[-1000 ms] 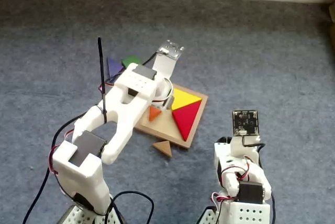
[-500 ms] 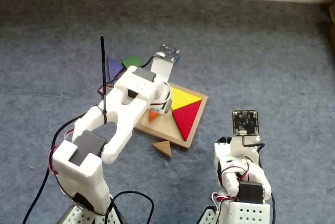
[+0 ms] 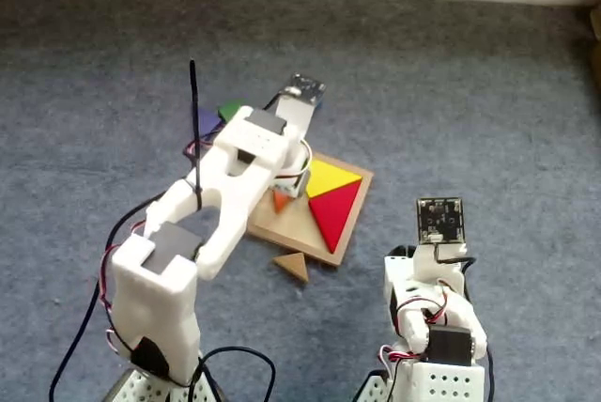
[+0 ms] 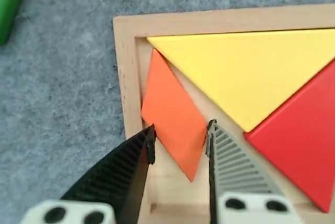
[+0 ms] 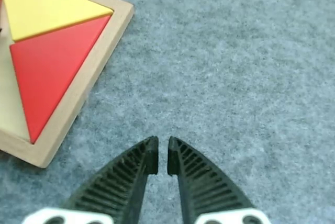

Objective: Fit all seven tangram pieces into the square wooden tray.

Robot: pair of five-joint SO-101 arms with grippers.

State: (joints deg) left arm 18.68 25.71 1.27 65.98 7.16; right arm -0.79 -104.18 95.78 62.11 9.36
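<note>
The tray (image 3: 349, 230) lies on the grey, carpeted tabletop (image 3: 488, 101), turned cornerwise to the arms. Inside it, a yellow triangle (image 3: 333, 177) and a red triangle (image 3: 338, 214) lie edge to edge and fill the half nearer the right arm. An orange piece (image 3: 279, 200), a parallelogram, lies flat in the tray beside them, with one long edge near the yellow triangle and its left corner up against the rim.

The left gripper (image 4: 180, 137) is down in the tray, closed to the width of the orange piece (image 4: 170, 114). The black fingertip (image 4: 151, 143) is at one side of the piece and the grey one (image 4: 212, 137) at its opposite corner, so it has the piece between them.

A tan triangle (image 3: 293, 266) lies on the tabletop just off the tray's near corner. A green piece (image 3: 232, 111) and a purple piece (image 3: 202, 120) lie beyond the left arm, outside the tray.

The right gripper (image 5: 162, 156) is above bare tabletop, well apart from the tray's corner (image 5: 78, 103). Its jaws are almost together and hold nothing.
</note>
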